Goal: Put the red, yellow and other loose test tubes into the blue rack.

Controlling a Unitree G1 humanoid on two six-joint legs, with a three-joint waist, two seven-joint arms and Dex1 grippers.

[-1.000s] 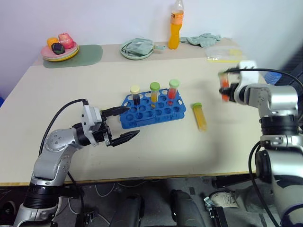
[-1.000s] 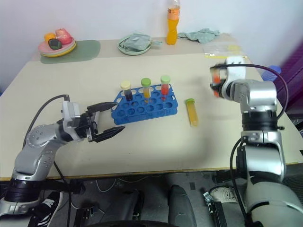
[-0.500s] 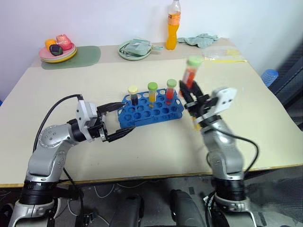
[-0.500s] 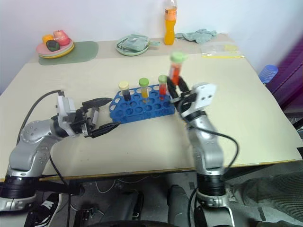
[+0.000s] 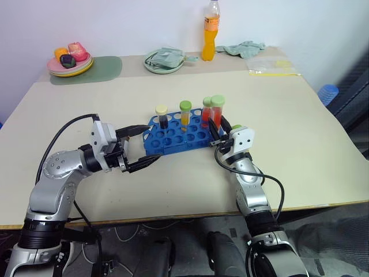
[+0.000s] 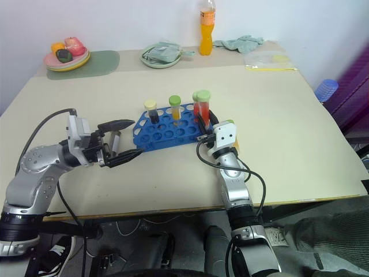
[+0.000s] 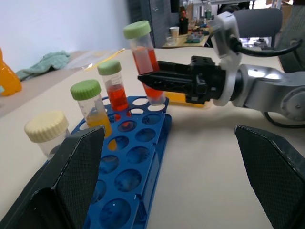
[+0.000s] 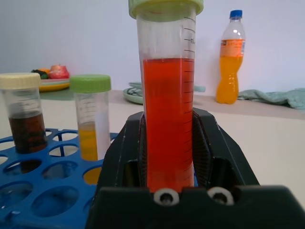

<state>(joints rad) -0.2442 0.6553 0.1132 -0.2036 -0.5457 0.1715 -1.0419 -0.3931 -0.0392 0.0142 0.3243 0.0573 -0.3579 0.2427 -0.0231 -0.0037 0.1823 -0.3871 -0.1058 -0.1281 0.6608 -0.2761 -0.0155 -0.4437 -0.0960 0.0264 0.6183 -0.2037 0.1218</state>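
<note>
The red tube [image 5: 217, 113] stands upright, green cap up, long axis vertical, its foot at or just in a hole at the rack's [image 5: 183, 137] three o'clock end, just beside another red tube [image 5: 207, 111]. The right gripper [image 5: 219, 128] is clamped on its lower body, and the left gripper [image 5: 142, 149], at the rack's nine o'clock, gapes wide with nothing in it. To seat it well, the tube should likely stay plumb over one free hole, sink straight, and be released only once it bottoms; a yellow tube [image 6: 236, 140] lies behind the right wrist.
</note>
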